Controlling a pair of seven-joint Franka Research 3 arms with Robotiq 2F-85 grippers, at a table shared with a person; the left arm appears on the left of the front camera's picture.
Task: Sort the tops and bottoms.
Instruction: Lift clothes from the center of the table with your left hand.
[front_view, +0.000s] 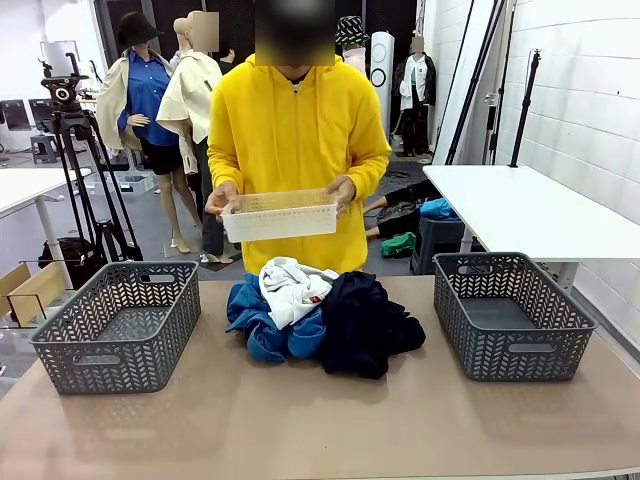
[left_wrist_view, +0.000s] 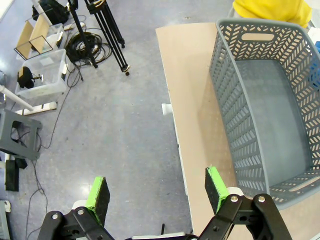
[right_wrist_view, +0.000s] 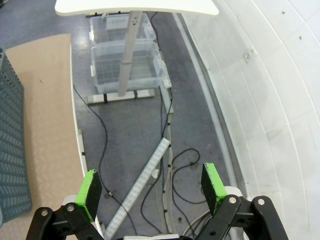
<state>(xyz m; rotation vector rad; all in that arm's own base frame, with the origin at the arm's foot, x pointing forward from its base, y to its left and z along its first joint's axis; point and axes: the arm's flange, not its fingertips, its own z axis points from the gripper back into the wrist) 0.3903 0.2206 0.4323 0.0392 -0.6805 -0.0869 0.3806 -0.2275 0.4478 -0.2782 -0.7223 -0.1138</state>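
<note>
A heap of clothes lies at the middle of the table in the front view. A white top with a small coloured print (front_view: 291, 285) rests on a bright blue top (front_view: 262, 328), and the dark navy bottoms (front_view: 366, 322) are bunched to their right. My left gripper (left_wrist_view: 156, 194) is open over the floor beside the table's left edge, nothing between its green pads. My right gripper (right_wrist_view: 152, 189) is open too, above the floor off the table's right edge.
A grey basket (front_view: 118, 327) stands at the table's left and another grey basket (front_view: 511, 316) at its right; both look empty. A person in a yellow hoodie (front_view: 296, 130) stands behind the heap holding a white tray (front_view: 280, 216). Cables and clear bins lie on the floor.
</note>
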